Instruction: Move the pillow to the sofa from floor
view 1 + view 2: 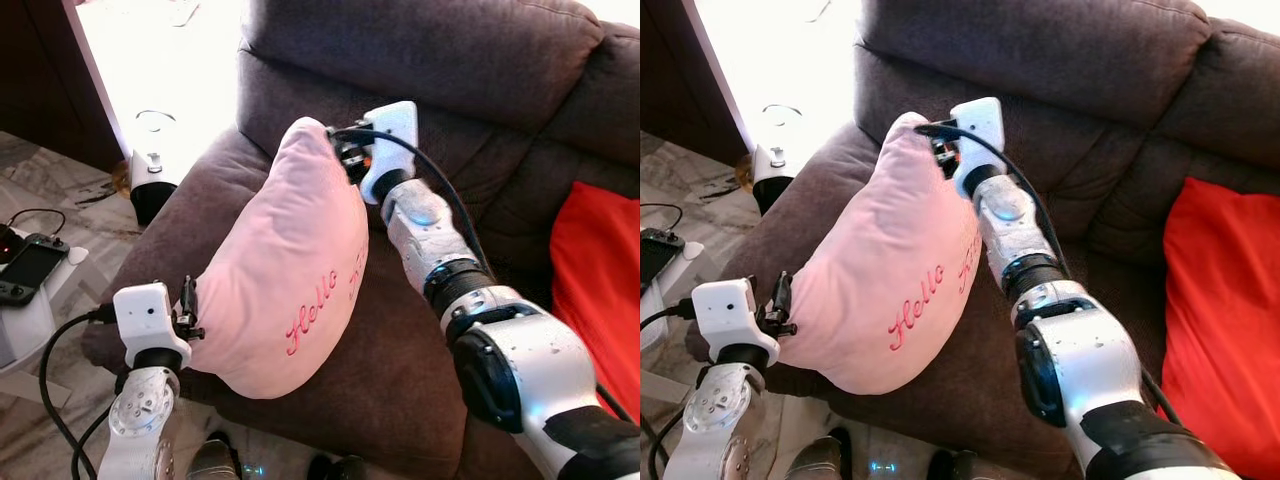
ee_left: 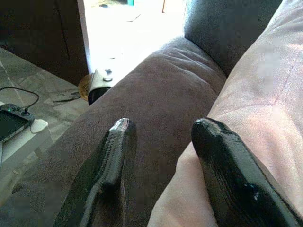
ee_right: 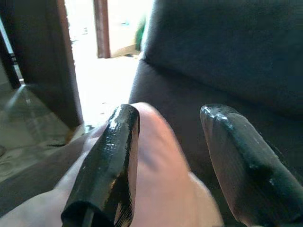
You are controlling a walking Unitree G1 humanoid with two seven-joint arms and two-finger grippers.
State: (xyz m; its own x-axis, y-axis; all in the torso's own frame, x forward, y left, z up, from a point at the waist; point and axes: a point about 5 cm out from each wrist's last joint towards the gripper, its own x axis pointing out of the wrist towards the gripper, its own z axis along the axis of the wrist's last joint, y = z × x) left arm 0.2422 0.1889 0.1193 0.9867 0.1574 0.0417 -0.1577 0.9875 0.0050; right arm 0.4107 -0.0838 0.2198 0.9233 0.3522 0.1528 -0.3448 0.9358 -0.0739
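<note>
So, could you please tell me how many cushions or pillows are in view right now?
2. The pink pillow sits on the brown sofa's seat and arm, between the two pincers. A red cushion lies on the seat to the robot's right. More could be hidden.

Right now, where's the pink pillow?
Head views: pink pillow lies over the brown sofa's left armrest, between left gripper and right gripper.

Brown sofa [image 1: 420, 60] in a sunlit room

Glare whitens a doorway [image 1: 170, 60] over marbled floor tiles [image 1: 60, 200]; a red cushion [image 1: 1225, 300] lies on the seat, dark wood panelling [image 1: 40, 80] beside.
</note>
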